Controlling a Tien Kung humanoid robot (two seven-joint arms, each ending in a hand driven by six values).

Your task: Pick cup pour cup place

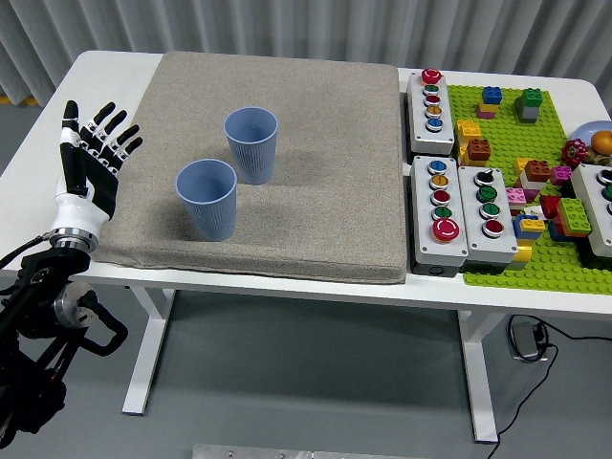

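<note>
Two blue ribbed cups stand upright on the grey mat (316,143). The near cup (207,199) is at the front left, the far cup (251,143) just behind and to its right. My left hand (91,143) is raised over the table's left edge, fingers spread, holding nothing, well to the left of the near cup. Both cups look empty. The right arm is out of view.
Three grey button boxes (438,210) stand right of the mat. A green baseplate (507,263) with several coloured bricks fills the right end. A bowl edge (598,134) shows at the far right.
</note>
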